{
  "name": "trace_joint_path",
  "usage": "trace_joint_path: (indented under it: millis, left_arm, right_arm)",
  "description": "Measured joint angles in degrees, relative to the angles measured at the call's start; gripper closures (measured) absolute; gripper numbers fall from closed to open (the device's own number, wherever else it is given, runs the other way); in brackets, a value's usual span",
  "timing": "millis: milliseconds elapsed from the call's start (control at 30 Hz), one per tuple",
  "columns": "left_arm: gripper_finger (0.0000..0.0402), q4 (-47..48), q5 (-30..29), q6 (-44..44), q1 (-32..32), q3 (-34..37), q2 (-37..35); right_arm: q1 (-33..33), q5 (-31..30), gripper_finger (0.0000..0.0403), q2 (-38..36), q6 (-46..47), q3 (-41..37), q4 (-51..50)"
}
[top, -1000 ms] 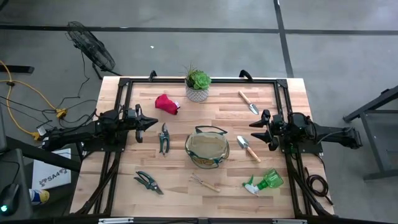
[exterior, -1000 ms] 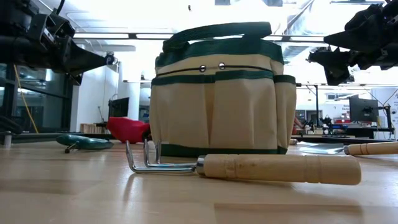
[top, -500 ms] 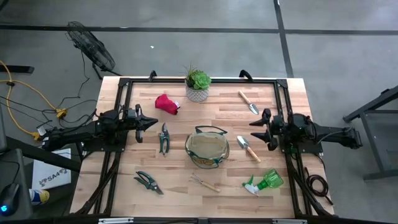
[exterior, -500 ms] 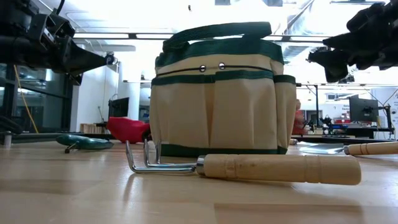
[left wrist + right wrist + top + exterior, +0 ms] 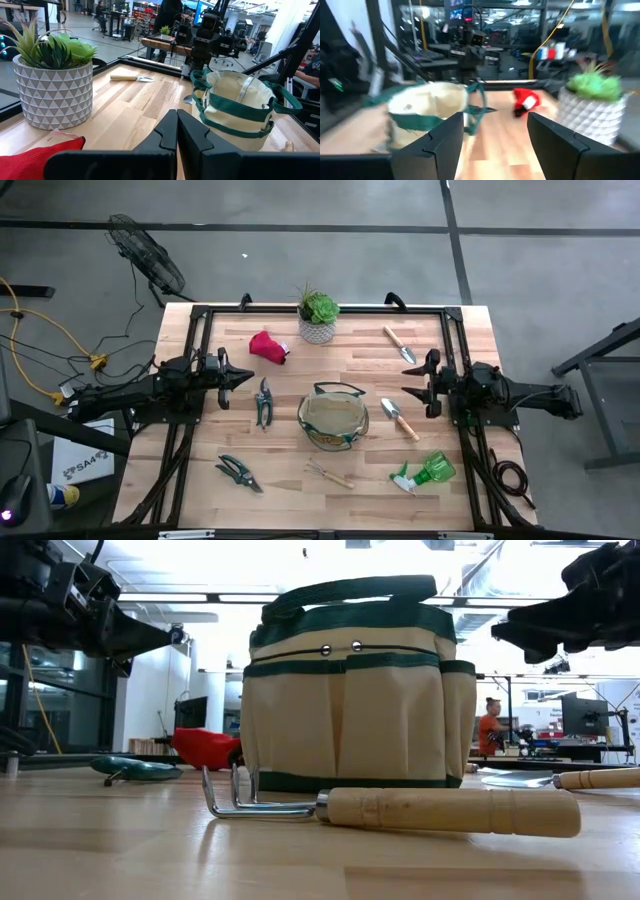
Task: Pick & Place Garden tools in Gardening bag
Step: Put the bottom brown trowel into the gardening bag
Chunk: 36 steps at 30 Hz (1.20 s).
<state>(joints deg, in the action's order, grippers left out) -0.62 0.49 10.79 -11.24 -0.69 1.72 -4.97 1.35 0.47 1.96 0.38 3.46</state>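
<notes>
Nearest the front edge of the wooden bench lie the green plastic spray bottle, the small wooden-handled hand rake and one pair of dark pruning shears. The rake looks light and stiff; its round wooden handle is probably the surest place to grip, since the thin metal tines would likely slip. The bottle lies on its side, smooth and light, best taken across the body.

Mid-bench stands the round tan fabric gardening bag with green trim, upright, mouth open, nothing visible inside; being soft, its walls may give if pushed. Just beside it lies a wooden-handled metal trowel, with a second pair of dark shears on its other side. The right gripper hovers near that trowel, fingers well apart and holding nothing. The left gripper is fully closed and empty, near the shears.

Farther back are the floppy red glove, best pinched at a fold, a second trowel, and a green succulent in a white patterned pot.
</notes>
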Motion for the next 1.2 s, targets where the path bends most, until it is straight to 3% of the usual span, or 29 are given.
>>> trace_joint_path:
  millis: [267, 533, 900, 1067, 1200]
  left_arm:
    - [0.0402, -0.02, 0.02, -0.02, 0.00, 0.00, 0.02]
    - [0.0402, -0.02, 0.02, 0.00, 0.02, 0.00, 0.02]
    - [0.0402, -0.02, 0.00, 0.00, 0.00, 0.00, 0.00]
    - [0.0402, -0.02, 0.00, -0.02, 0.02, 0.00, 0.00]
    - [0.0402, -0.01, 0.02, -0.01, 0.02, 0.00, 0.02]
  right_arm:
    - [0.00, 7.59, 0.0190, 0.00, 27.38, 0.00, 0.97]
    - [0.00, 8.13, 0.0190, 0.00, 54.01, 0.00, 0.86]
    - [0.00, 3.02, 0.0190, 0.40, 61.24, 0.43, -0.44]
    - [0.00, 1.55, 0.0190, 3.89, 61.52, 5.10, -0.40]
    - [0.00, 0.56, 0.0190, 9.35, 63.39, 11.11, -6.75]
